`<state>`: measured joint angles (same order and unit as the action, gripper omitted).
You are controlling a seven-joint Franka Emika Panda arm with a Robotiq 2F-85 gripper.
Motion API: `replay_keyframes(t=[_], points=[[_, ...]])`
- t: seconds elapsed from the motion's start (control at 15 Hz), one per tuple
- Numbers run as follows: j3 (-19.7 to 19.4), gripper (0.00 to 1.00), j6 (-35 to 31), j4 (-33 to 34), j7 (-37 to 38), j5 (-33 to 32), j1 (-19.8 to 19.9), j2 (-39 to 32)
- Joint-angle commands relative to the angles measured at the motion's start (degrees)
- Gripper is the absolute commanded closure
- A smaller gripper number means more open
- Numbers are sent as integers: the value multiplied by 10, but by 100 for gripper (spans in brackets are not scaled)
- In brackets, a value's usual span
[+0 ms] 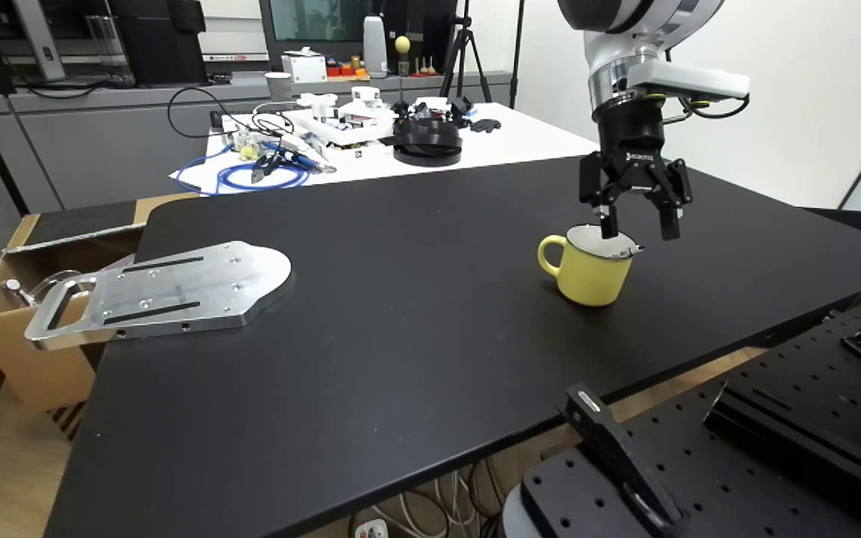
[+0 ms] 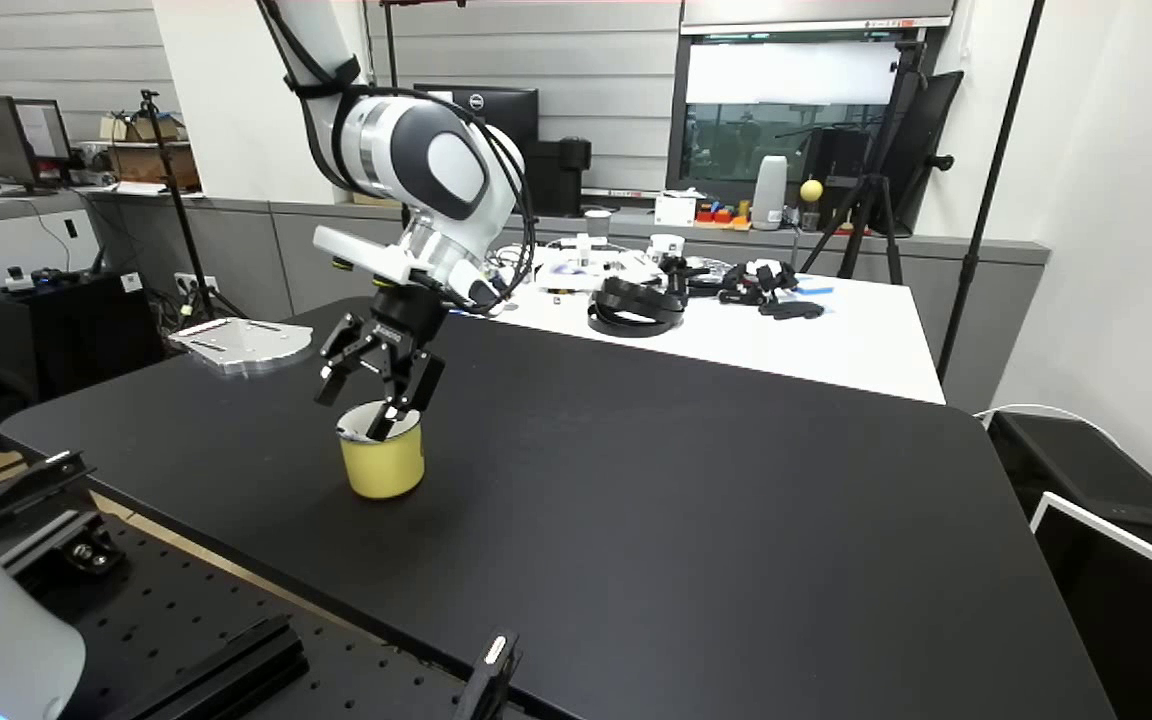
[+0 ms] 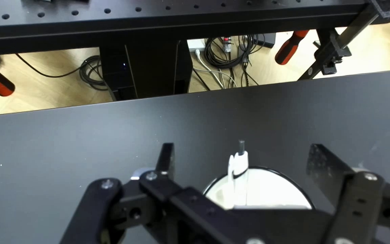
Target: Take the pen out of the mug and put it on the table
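The yellow mug [image 1: 592, 278] stands upright on the black table [image 1: 371, 359], its handle pointing left in that exterior view. It also shows in an exterior view [image 2: 383, 466], and its pale inside shows in the wrist view [image 3: 273, 189]. The pen [image 3: 241, 162] is white with a clip and a dark grey end. It leans in the mug with its top past the rim; its lower part is hidden. A small tip of the pen [image 1: 639, 248] shows at the rim. My gripper [image 1: 638, 223] is open and empty just above the mug. In the wrist view the pen lies between the fingers, touching neither.
A silver metal plate with a handle [image 1: 176, 288] lies at the table's far end. A cardboard box [image 1: 34, 351] stands beside that end. A black perforated bench [image 1: 789, 418] runs along the near edge, with a gap between. A white table [image 2: 786, 350] with cables and gear adjoins.
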<state>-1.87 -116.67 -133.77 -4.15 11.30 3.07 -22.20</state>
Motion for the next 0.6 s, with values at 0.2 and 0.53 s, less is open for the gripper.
replay_keyframes(t=[0.2,0.53], points=[[4,0,-15,-6,0,9,8,-4],[4,49,-24,-10,0,13,9,-6]])
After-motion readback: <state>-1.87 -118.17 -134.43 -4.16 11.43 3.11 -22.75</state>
